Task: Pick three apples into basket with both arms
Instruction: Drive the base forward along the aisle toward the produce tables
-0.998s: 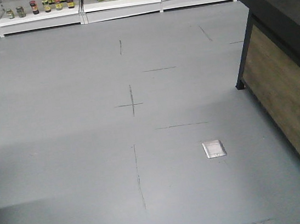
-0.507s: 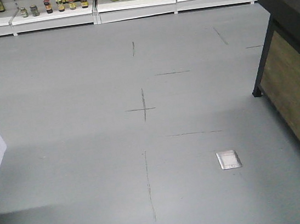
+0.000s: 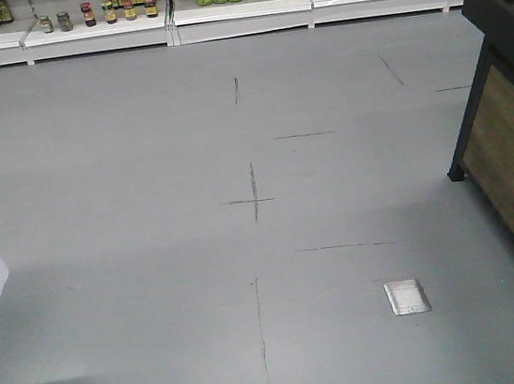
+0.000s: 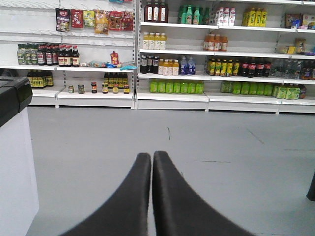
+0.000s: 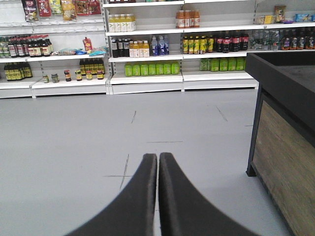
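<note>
No apples, no basket in sight, and both grippers empty over open floor.

The apples and the basket appear in none of the three views, so which way they lie from the fingers, and how they look, can't be told. The left gripper has its black fingers pressed together with nothing between them, pointing at the stocked shelves. The right gripper is pinched closed just the same, also empty. To the right stands a black-topped, wood-sided stand, close on the right arm's side, and what shows of its top looks bare. A white cabinet sits to the left. Between them lies grey floor with pen marks and a metal plate. My read: the fruit must be found before any reach.
</note>
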You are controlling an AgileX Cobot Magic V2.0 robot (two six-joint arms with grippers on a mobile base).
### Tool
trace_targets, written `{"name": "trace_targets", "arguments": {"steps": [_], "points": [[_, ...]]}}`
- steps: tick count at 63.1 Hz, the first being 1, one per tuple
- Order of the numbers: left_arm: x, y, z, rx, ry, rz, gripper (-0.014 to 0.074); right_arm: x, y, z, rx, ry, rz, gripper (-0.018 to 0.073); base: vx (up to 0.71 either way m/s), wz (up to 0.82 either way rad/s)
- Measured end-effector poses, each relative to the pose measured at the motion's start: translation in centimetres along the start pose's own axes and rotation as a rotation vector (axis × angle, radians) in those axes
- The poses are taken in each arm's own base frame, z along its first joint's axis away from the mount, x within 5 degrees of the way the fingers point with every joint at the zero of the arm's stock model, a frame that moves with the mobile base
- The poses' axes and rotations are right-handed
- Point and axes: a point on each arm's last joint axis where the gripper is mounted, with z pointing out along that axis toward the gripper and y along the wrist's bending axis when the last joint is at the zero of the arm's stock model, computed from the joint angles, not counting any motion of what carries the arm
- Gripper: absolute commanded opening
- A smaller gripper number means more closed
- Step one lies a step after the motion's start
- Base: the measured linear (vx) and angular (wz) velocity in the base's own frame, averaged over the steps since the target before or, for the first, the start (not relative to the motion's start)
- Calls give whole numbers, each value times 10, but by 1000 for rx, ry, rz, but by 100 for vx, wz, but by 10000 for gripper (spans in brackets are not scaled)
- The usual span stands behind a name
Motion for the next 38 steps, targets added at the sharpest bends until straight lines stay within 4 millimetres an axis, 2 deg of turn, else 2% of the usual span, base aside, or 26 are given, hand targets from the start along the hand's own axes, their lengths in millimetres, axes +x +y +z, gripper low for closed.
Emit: {"name": "trace_targets", "arguments": {"steps": [38], "points": [[0,0,0,0,0,0,-6,0,0,0,0,0,0,-9,16,-2]]}}
